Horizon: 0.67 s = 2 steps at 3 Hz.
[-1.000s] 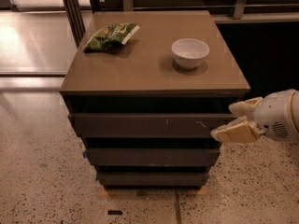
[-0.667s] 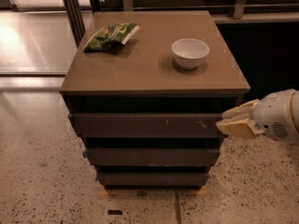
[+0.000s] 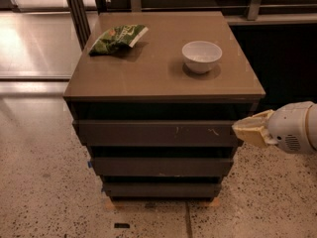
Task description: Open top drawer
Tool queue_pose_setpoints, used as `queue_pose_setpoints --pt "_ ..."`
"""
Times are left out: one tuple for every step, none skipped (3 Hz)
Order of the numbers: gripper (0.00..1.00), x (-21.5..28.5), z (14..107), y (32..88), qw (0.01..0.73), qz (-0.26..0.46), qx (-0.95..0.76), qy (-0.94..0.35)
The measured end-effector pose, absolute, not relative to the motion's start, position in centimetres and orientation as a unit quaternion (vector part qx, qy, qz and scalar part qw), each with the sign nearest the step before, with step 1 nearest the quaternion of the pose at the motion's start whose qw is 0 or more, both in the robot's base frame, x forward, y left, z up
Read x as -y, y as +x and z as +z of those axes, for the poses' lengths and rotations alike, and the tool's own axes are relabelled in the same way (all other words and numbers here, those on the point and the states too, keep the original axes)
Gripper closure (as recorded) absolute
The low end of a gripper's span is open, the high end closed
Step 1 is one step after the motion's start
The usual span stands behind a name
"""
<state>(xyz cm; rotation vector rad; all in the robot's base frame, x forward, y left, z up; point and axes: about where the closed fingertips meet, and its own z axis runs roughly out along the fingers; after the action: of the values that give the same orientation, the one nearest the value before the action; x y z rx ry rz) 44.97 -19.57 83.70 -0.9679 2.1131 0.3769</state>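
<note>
The top drawer (image 3: 153,133) is the widest dark grey-brown flat front under the cabinet top, with small white scratch marks right of centre. A dark gap runs above it, and its inside does not show. My gripper (image 3: 237,128) comes in from the right at the height of this drawer. Its pale fingers (image 3: 253,128) are drawn together into one wedge. The tips touch the right end of the drawer front. I cannot tell whether they clamp its edge.
A white bowl (image 3: 201,56) and a green snack bag (image 3: 118,37) lie on the cabinet top (image 3: 158,78). Two narrower drawer fronts (image 3: 161,166) sit below the top drawer. Speckled floor surrounds the cabinet, and dark shelving stands behind it on the right.
The two fingers stood apart a second ago and have since closed together at the drawer's right end. The drawer front has not visibly moved.
</note>
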Motion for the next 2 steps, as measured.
queue_pose_setpoints --pt "1.00 19.5 81.1 46.9 0.438 0.158 -0.818 -0.337" --pt "1.00 20.0 79.4 49.8 0.489 0.150 -0.810 -0.288"
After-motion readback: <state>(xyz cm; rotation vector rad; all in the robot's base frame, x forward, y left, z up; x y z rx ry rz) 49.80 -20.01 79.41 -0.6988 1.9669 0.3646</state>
